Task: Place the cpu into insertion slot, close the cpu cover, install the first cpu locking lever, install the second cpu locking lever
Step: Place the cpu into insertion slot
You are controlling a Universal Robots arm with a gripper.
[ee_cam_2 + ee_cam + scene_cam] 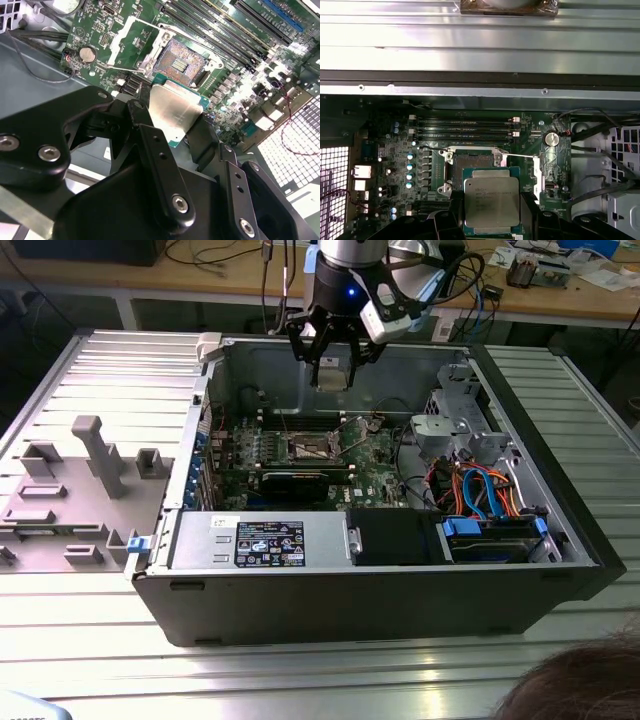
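My gripper hangs over the open computer case, shut on the cpu. In both wrist views the cpu is a square silvery-tan chip on a green edge, clamped between two black fingers. The insertion slot lies bare with its dark centre exposed, below the chip and apart from it. Beside the slot, the cpu cover stands swung open. A thin locking lever sticks out toward the cover.
A labelled silver power-supply box fills the case's near side. A drive cage with orange and blue cables sits at the exterior view's right. Long memory slots run beside the socket. A grey fixture tray lies outside the case. A person's hair shows.
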